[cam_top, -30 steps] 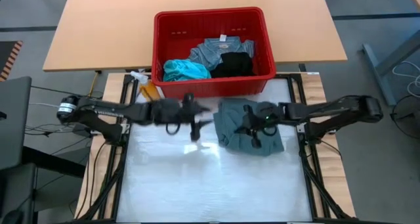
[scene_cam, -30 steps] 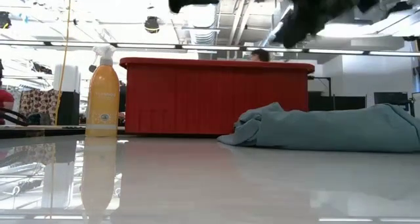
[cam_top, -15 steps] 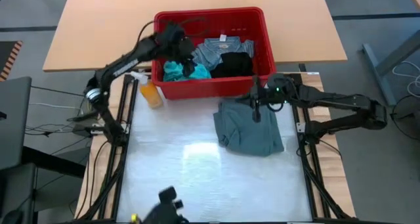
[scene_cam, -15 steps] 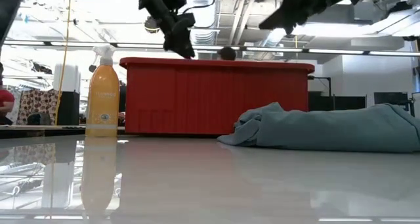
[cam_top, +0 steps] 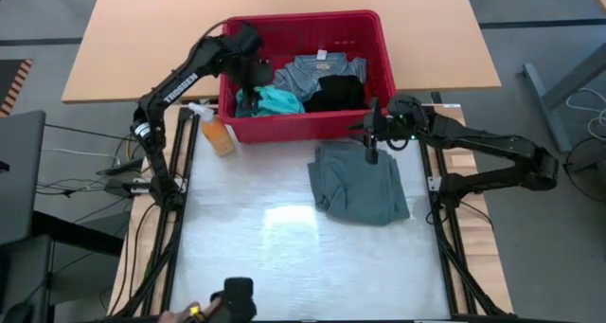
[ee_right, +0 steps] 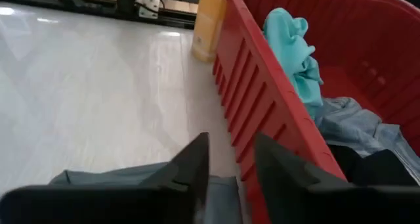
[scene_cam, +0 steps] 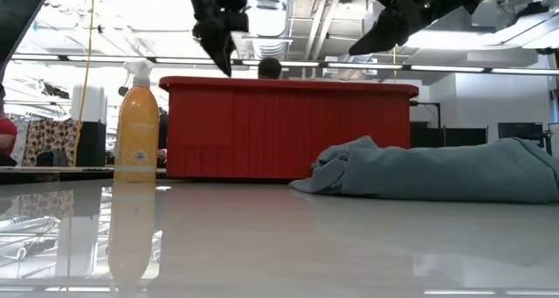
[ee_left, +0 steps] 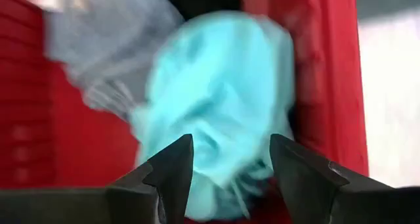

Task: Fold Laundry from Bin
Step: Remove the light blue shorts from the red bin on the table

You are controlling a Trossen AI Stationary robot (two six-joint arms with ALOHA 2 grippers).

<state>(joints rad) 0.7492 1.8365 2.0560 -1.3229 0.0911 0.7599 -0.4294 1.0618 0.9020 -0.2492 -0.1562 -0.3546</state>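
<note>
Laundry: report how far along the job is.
Done: the grey-green garment is out on the table, not neatly folded. In hand: the open left gripper is over the turquoise garment in the bin. Left: blue-grey and black garments.

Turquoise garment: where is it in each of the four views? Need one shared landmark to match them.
High view: turquoise garment in the red bin's left part, by the front wall.
Low view: not in it; the bin's wall hides the contents.
Left wrist view: fills the centre, just beyond that gripper's open fingers.
Right wrist view: draped inside the bin, past its slotted wall.
Shared landmark: the red bin.
</note>
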